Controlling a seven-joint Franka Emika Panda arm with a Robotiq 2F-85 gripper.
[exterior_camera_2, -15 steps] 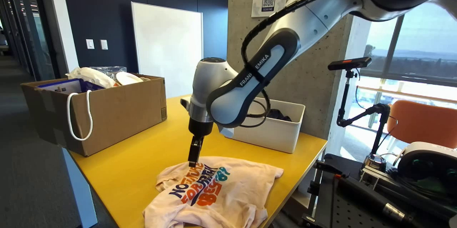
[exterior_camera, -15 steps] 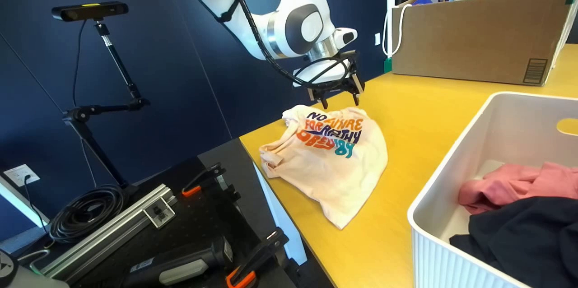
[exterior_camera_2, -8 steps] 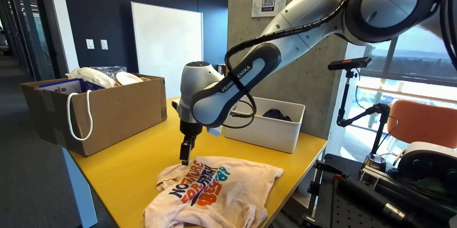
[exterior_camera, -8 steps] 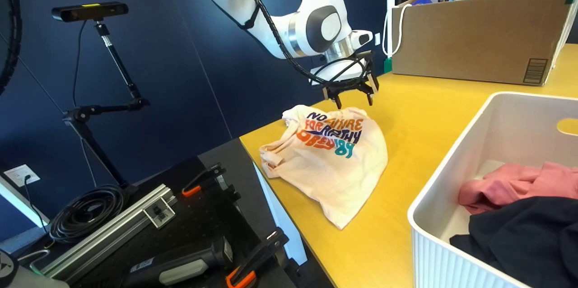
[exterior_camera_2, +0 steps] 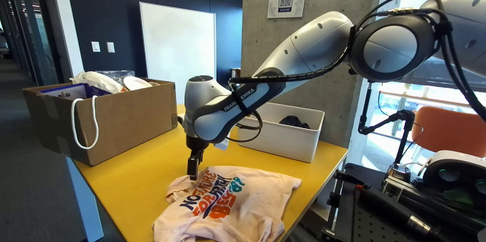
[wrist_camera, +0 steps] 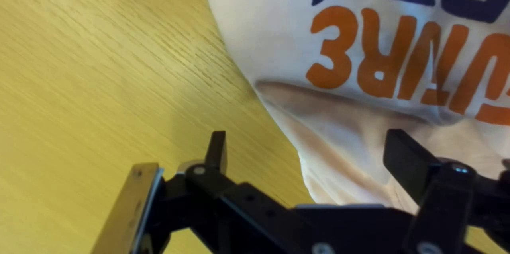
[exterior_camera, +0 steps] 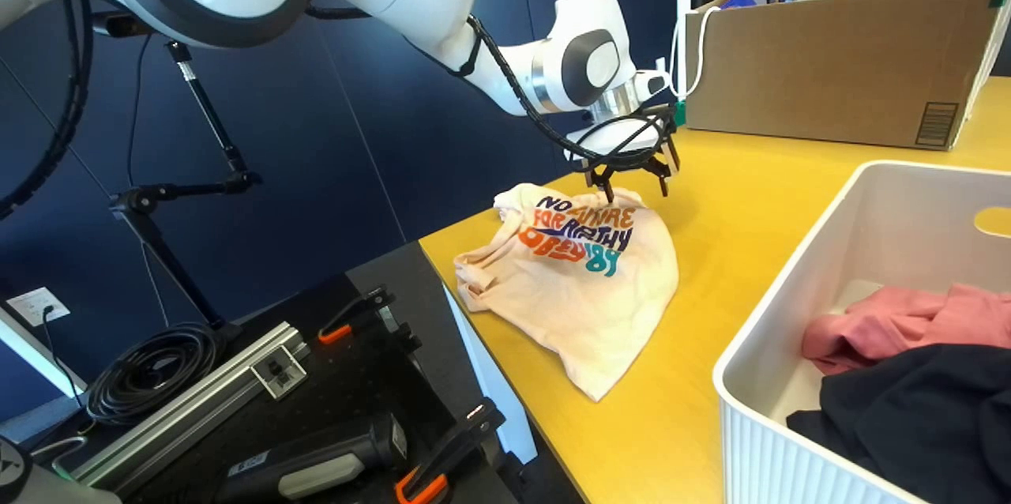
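Observation:
My gripper (wrist_camera: 306,140) is open and holds nothing. In the wrist view, one finger (wrist_camera: 217,150) is over the bare table and the other finger (wrist_camera: 410,162) is over a cream shirt (wrist_camera: 271,31). The shirt's folded edge runs between them. In both exterior views the gripper (exterior_camera: 637,194) (exterior_camera_2: 193,177) points down at the shirt's edge; I cannot tell whether a fingertip touches the cloth. The shirt (exterior_camera: 592,314) (exterior_camera_2: 243,211) lies crumpled with its orange, navy and teal lettering facing up.
The yellow table (exterior_camera: 679,417) bears a white bin (exterior_camera: 778,456) (exterior_camera_2: 279,141) with pink cloth (exterior_camera: 908,322) and dark cloth (exterior_camera: 924,409) inside. A filled cardboard box (exterior_camera: 829,69) (exterior_camera_2: 129,120) stands at one end. A black cart (exterior_camera_2: 364,219) with clamps and a camera stand is beside the table.
My gripper has moved sideways along the shirt's edge toward the cardboard box, and lately a little lower. It has stayed open. The shirt has not moved.

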